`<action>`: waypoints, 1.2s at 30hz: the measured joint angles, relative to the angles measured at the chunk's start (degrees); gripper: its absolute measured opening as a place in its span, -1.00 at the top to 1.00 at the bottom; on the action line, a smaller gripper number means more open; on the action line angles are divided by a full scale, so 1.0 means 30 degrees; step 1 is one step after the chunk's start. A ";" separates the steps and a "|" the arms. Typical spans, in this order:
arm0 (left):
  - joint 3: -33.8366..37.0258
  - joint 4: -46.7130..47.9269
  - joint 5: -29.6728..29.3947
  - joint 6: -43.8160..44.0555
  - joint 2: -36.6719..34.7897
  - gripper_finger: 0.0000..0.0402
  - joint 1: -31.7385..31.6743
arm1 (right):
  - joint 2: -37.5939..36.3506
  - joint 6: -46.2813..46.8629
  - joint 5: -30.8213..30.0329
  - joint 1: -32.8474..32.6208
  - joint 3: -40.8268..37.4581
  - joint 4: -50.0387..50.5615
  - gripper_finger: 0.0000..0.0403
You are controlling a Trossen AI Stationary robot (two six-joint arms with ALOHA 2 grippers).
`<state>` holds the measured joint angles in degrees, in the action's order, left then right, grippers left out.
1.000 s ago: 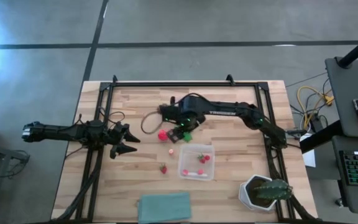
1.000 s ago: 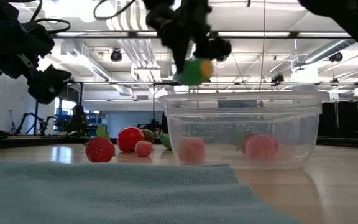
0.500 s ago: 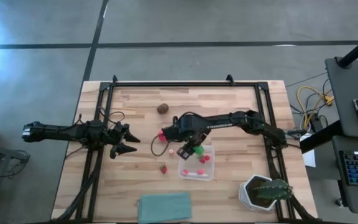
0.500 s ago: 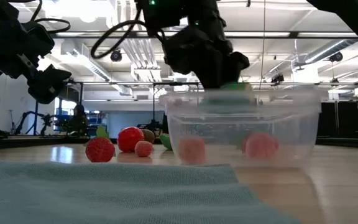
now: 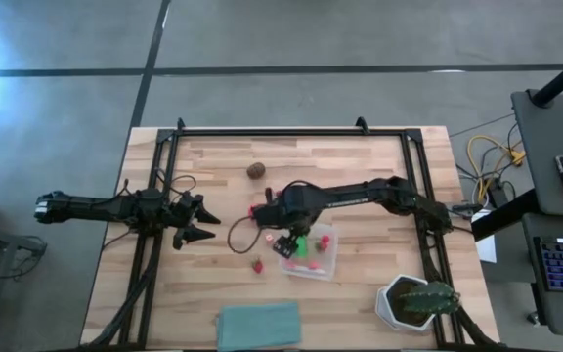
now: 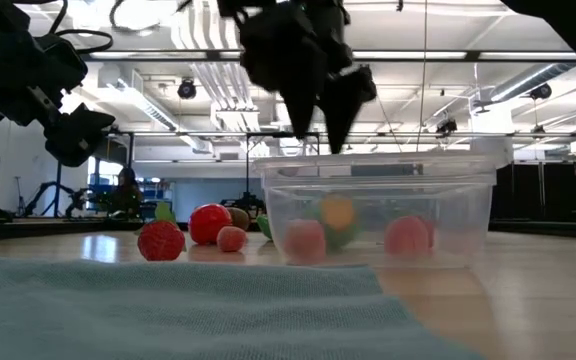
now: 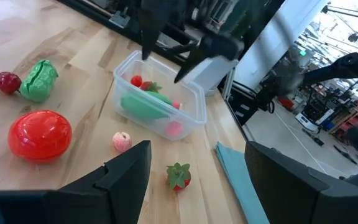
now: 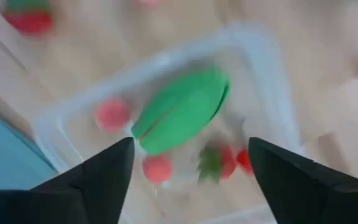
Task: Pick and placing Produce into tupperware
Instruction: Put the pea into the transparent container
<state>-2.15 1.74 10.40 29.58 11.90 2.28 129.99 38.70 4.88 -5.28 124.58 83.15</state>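
- High view: the right gripper (image 5: 288, 241) hangs over the near-left end of the box (image 5: 328, 262), low enough that whatever it lets go lands inside. A green piece (image 5: 302, 243) shows in the box just beside the fingers, with pink bits next to it. The left gripper (image 5: 195, 221) waits well off to the left, out of the way. A brown ball (image 5: 254, 170) sits apart toward the far edge; a strawberry (image 5: 257, 264) lies just left of the box, an easy next pick, I'd say. The cloth (image 5: 259, 325) and the plant (image 5: 420, 299) at the near edge are not involved.
- Low view: the right gripper (image 6: 318, 105) points down above the box rim (image 6: 373, 164), fingers spread with nothing between them. The green piece (image 6: 334, 222) rests on the box floor among pink pieces. The red ball (image 6: 209, 223) and the strawberry (image 6: 161, 240) wait on the table outside.
- Left wrist view: the left claw's fingers stand apart and empty. The green piece (image 7: 144, 106) lies lengthwise in the box (image 7: 191, 117); the red ball (image 7: 40, 134), a green leafy piece (image 7: 38, 80) and a small pink one (image 7: 122, 141) are still on the wood.
- Right wrist view: wide-open fingers frame the green piece (image 8: 179, 111) lying free in the box (image 8: 55, 121) below, so it looks released.
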 joint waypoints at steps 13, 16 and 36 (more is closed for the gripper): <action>0.0000 0.0000 0.0002 0.0000 -0.0005 -0.23 -0.0004 | -0.0189 -1.2877 -0.6164 0.2148 0.2061 -0.0648 -0.49; 0.0000 0.0000 -0.0003 0.0000 0.0022 -0.23 0.0003 | -0.0189 -1.5219 -0.4931 0.3117 0.0693 -0.1805 -0.43; 0.0000 0.0000 0.0004 0.0000 0.0000 -0.23 -0.0004 | -0.0168 -1.9568 -0.3116 0.4916 -0.5377 -0.7905 -0.32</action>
<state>-2.15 1.74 10.41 29.58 11.90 2.26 129.49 -20.01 -4.47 9.47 108.44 59.44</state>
